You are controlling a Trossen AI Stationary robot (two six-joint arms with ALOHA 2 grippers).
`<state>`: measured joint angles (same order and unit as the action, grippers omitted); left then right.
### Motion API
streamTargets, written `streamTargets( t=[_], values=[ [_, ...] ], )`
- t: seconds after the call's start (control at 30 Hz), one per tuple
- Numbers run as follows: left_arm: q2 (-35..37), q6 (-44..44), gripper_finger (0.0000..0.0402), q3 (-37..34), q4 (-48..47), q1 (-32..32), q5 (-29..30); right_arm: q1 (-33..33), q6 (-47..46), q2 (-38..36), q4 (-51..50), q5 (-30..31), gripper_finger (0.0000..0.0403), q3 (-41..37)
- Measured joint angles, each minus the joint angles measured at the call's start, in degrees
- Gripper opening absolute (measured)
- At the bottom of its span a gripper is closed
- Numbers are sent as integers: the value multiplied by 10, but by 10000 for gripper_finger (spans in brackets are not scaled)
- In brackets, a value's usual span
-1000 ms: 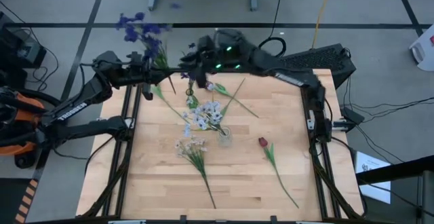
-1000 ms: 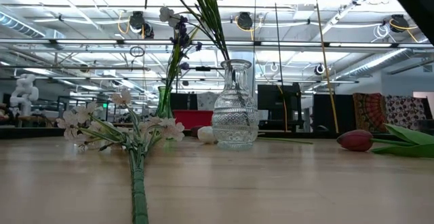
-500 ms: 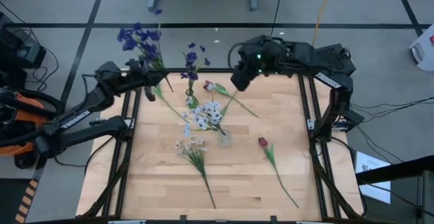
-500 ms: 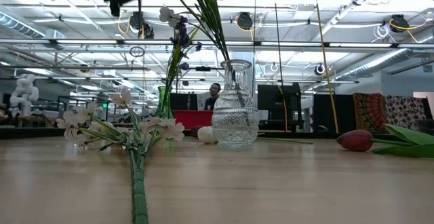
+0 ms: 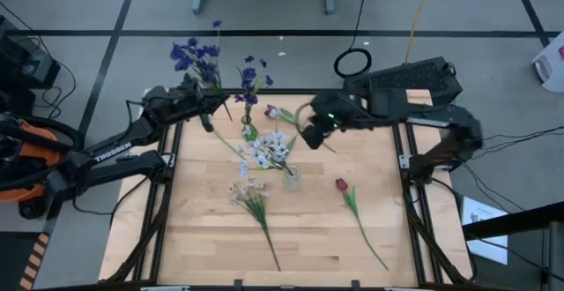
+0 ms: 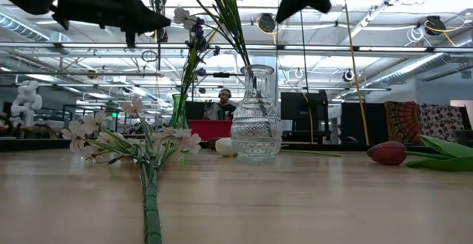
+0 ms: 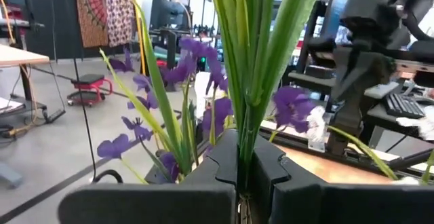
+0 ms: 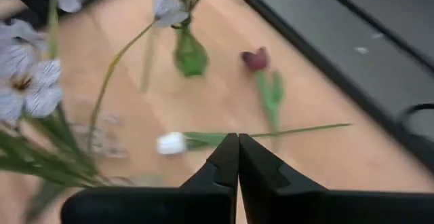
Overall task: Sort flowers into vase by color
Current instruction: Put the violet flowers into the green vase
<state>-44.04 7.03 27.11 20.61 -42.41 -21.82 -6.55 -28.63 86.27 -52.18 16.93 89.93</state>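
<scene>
Pale wooden tabletop point(image 5: 203, 238); left gripper point(image 5: 201, 100), over the far-left corner, pinches a purple-clustered green-stemmed spray point(image 5: 196, 57); small green glass vase point(image 5: 248, 131) sits just inward (stem roughly upright); right gripper point(image 5: 313, 134), fingers pressed together and empty, hovers over a white tulip bud point(image 8: 170, 143).

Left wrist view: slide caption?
Left gripper shut on green-stemmed purple flowers, right arm beyond.

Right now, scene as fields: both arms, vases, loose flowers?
left gripper: shut on purple flower stems, raised at the table's far-left corner
right gripper: shut, empty, above the white tulip
green vase: holds a purple spray
clear vase: holds pale sprays
loose on table: white tulip, two red tulips, pale spray
</scene>
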Motion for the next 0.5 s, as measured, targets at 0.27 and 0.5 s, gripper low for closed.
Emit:
streamTargets(
  t=[0.27,0.5],
  values=[
    [-70,1,8,0,72,0,-1,-1,-90,-192,249,-5,1,-306],
    [-128,1,8,0,119,8,14,-1,-133,-261,432,-7,0,-481]
  ],
)
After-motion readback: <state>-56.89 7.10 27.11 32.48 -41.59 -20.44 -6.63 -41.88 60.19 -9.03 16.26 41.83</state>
